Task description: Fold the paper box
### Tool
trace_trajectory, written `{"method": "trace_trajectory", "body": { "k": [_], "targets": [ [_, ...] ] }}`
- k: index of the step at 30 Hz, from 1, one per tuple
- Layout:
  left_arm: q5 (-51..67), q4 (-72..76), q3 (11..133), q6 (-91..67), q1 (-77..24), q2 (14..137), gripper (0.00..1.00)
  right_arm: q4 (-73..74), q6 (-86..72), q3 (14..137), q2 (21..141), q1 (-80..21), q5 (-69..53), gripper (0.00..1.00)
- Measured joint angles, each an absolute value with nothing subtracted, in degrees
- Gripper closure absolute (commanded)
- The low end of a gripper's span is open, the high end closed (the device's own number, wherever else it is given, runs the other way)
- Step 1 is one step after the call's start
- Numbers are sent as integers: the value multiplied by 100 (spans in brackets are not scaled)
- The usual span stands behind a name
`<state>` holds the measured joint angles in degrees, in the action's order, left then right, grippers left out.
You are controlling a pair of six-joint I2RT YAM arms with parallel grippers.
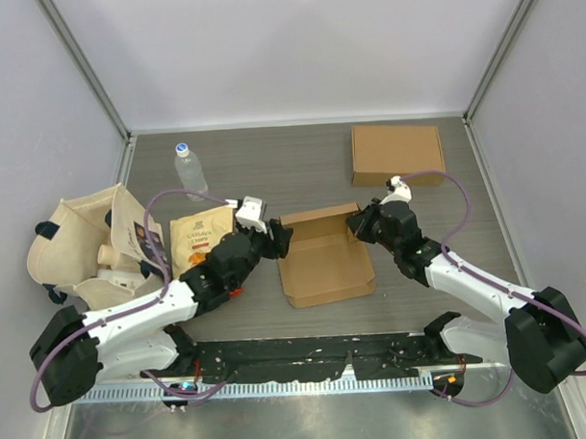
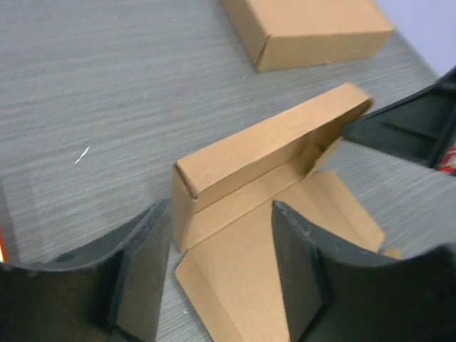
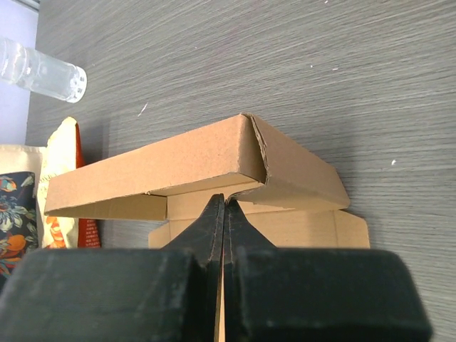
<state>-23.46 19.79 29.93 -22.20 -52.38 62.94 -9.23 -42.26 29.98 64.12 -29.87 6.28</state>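
The paper box [image 1: 323, 259] is a brown cardboard blank lying half folded mid-table, its far wall [image 2: 263, 146] raised. My left gripper [image 2: 222, 249] is open at the box's left far corner. One finger [image 2: 146, 263] is outside the corner and the other [image 2: 299, 274] is over the flat base, gripping nothing. At the right far corner my right gripper [image 3: 224, 203] is shut, with a thin edge of the box's side flap [image 3: 299, 174] pinched between its tips. From above, the left gripper [image 1: 277, 237] and right gripper [image 1: 356, 224] flank the raised wall.
A folded brown box [image 1: 397, 153] lies at the back right. A water bottle [image 1: 189, 168] stands at the back left, with a snack packet [image 1: 199, 237] in front of it and a cream tote bag [image 1: 82, 251] at the left edge.
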Motion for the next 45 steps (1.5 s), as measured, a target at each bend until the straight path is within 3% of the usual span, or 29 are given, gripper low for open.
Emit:
{"method": "trace_trajectory", "body": {
  "k": [2,6,13,16,20,27,31,36,41,45],
  "targets": [
    [-2163,1929,3096,-2086,-5238,6066,24,-923,-4110,2998,6412,-2989,607,99],
    [-1608,1791,3791,-1544,-5238,6495,26,-923,-3999,2998,6412,-2989,548,99],
    [-384,1559,5463,-377,-5207,8377,26,-967,-4060,3000,6412,-2989,390,99],
    [80,1210,5863,-32,-5076,9039,28,-998,-4115,3000,6414,-2989,320,99],
    [462,781,6226,220,-4777,9703,42,-987,-4147,3000,6414,-2989,296,99],
    [585,541,6257,370,-4650,9765,46,-460,-3511,3245,6416,-2891,-19,70],
    [563,541,6208,377,-4657,9765,47,384,-3044,3640,6381,-2578,-565,61],
    [565,574,6149,368,-4654,9765,47,1520,-2818,3754,5557,-2049,-670,39],
    [565,593,6149,353,-4654,9765,47,1839,-2829,3854,5026,-1166,-152,38],
    [582,617,6145,346,-4652,9765,47,1275,-2510,3872,6003,-805,-12,38]
  ]
}}
